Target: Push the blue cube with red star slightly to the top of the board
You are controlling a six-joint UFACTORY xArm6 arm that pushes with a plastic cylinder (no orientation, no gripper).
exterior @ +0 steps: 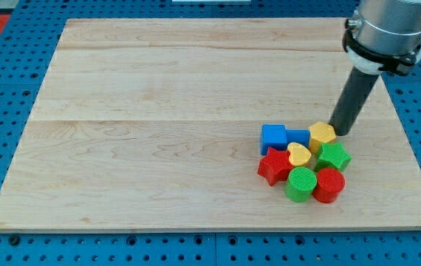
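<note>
Tip [337,131] sits right of blue cube [273,138] and red star [274,166].

a robotics lab — wooden board [159,111] on blue pegboard bench [4,81], robot arm [384,29] overhead

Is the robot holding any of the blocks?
No, nothing is held. The arm ends in a plain rod. My tip rests on the board right beside the yellow block, at the view's right of the pile.
</note>
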